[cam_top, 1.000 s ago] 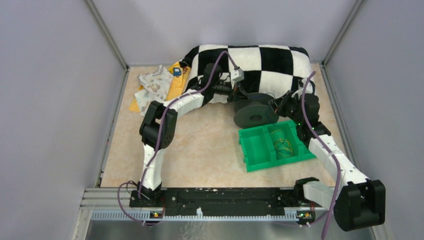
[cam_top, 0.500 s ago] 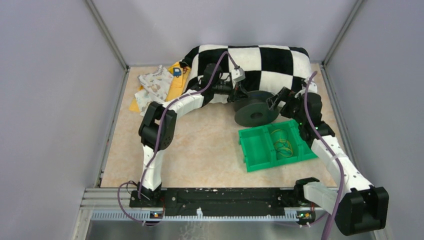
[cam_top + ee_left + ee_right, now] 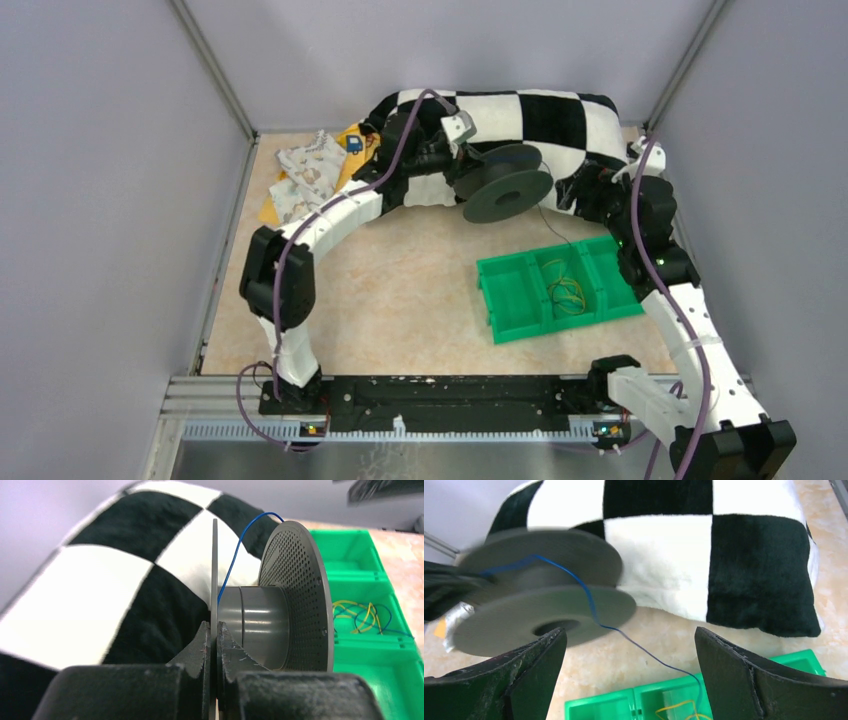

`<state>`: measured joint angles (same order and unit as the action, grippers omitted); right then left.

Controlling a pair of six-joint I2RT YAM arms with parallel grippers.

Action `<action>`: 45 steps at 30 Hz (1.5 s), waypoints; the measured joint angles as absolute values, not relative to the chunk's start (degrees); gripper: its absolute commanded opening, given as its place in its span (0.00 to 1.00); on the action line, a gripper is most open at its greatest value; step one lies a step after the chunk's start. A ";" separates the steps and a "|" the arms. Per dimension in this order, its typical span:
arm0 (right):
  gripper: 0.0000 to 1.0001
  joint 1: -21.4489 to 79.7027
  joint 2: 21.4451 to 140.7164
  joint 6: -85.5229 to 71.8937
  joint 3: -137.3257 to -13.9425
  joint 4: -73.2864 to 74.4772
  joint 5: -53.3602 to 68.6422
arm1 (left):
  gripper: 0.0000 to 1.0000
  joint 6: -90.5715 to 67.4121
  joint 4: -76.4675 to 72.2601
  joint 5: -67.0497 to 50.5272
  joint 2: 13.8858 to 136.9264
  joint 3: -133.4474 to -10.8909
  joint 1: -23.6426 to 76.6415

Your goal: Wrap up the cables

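Observation:
A black two-flanged spool [image 3: 505, 185] hangs tilted in the air in front of the checked pillow. My left gripper [image 3: 462, 160] is shut on the thin edge of one flange [image 3: 214, 580], its fingertips [image 3: 204, 640] pinching it from both sides. A very thin blue cable [image 3: 553, 225] runs from the spool's hub [image 3: 260, 625] down into the green tray [image 3: 510, 300]. In the right wrist view the cable [image 3: 644, 652] crosses the gap of my right gripper [image 3: 630, 631], which stands wide open and touches nothing. My right gripper [image 3: 585, 190] is just right of the spool [image 3: 544, 610].
A black-and-white checked pillow [image 3: 540, 115] lies along the back wall. The green tray's middle compartment holds looped yellow and dark strands [image 3: 565, 290]. A patterned cloth [image 3: 310, 170] on a yellow sheet sits at the back left. Grey walls enclose the table.
The left arm has lifted the spool off the table and carried it back toward the pillow. My right gripper has opened and drawn back to the right. The cable now trails to the tray.

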<state>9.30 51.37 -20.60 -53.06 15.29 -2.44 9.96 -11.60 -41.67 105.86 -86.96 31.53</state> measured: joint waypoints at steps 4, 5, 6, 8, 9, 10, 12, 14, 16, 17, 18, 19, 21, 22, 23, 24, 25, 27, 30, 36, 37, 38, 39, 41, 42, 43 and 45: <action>0.99 9.21 50.94 -18.94 -52.93 16.82 -1.43 | 0.00 9.98 -11.07 -39.03 98.78 -86.17 31.53; 0.99 9.21 50.83 -18.63 -52.88 16.95 -0.84 | 0.00 9.96 -10.76 -38.50 97.10 -86.17 31.53; 0.99 9.21 50.63 -18.46 -52.73 16.80 -0.05 | 0.00 9.87 -10.31 -38.09 95.53 -86.17 31.53; 0.98 9.19 49.74 -17.98 -51.48 15.68 2.24 | 0.00 9.30 -9.26 -37.30 92.84 -86.17 31.46; 0.98 9.19 49.12 -17.67 -50.59 15.22 3.97 | 0.00 8.82 -8.45 -36.69 91.57 -86.17 31.38; 0.98 9.19 48.71 -17.47 -49.89 14.79 5.32 | 0.00 8.36 -7.66 -36.23 90.59 -86.17 31.31; 0.98 9.19 47.94 -16.64 -48.34 13.82 8.84 | 0.00 7.33 -5.56 -35.29 89.10 -86.28 31.14; 0.98 9.19 47.66 -15.70 -47.22 12.75 12.12 | 0.00 6.20 -2.39 -34.61 88.31 -86.87 31.00; 0.97 9.19 47.68 -14.55 -46.54 12.03 15.27 | 0.00 4.97 0.84 -34.46 88.23 -87.94 30.79; 0.97 9.19 47.68 -13.85 -46.13 11.42 17.10 | 0.00 4.34 2.33 -34.37 88.23 -88.42 30.72; 0.97 9.19 47.68 -13.10 -45.54 10.63 19.07 | 0.00 3.75 3.75 -34.17 88.20 -88.84 30.68; 0.97 9.19 47.68 -12.51 -44.93 9.87 20.73 | 0.00 3.22 4.80 -33.78 88.03 -88.97 30.59; 0.97 9.19 47.66 -11.62 -43.79 9.02 22.72 | 0.00 2.61 6.52 -33.06 87.44 -88.97 30.46; 0.97 9.19 47.66 -11.35 -43.35 8.91 23.33 | 0.00 2.39 7.38 -32.47 86.96 -88.97 30.39; 0.97 9.19 47.66 -10.96 -42.78 8.71 23.90 | 0.00 2.15 7.94 -32.08 86.48 -88.97 30.37; 0.97 9.19 47.66 -10.59 -42.33 8.47 24.29 | 0.00 1.76 8.29 -31.86 85.97 -88.97 30.26; 0.96 9.19 47.64 -10.26 -41.85 8.21 24.53 | 0.00 1.30 8.43 -31.81 85.45 -88.97 30.13; 0.96 9.19 47.51 -9.56 -40.36 7.53 24.58 | 0.00 0.47 8.71 -31.83 84.55 -89.17 30.02; 0.96 9.19 47.51 -8.84 -37.87 6.79 24.08 | 0.00 -0.36 9.72 -31.90 83.61 -90.17 29.87; 0.83 9.19 48.73 -8.56 -35.73 5.06 21.54 | 0.00 -1.32 10.83 -32.14 80.97 -90.61 29.65; 0.77 9.19 49.06 -8.67 -35.44 4.34 21.28 | 0.00 -1.45 10.81 -32.16 80.55 -90.65 29.61; 0.71 9.19 49.36 -8.78 -35.16 3.77 21.12 | 0.00 -1.58 10.79 -32.18 80.23 -90.67 29.58; 0.64 9.19 49.74 -9.08 -34.87 3.07 21.02 | 0.00 -1.61 10.81 -32.21 79.94 -90.70 29.54; 0.54 9.19 50.46 -9.72 -34.33 1.91 20.67 | 0.00 -1.65 10.79 -32.29 79.55 -90.76 29.50; 0.48 9.19 50.70 -10.13 -34.09 1.56 20.58 | 0.00 -1.69 10.79 -32.29 79.35 -90.76 29.45; 0.40 9.19 50.87 -10.66 -33.95 1.32 20.32 | 0.00 -1.67 10.81 -32.32 79.24 -90.76 29.41; 0.11 9.19 50.92 -11.11 -33.63 0.67 19.94 | 0.00 -1.87 10.79 -32.38 79.22 -90.78 29.28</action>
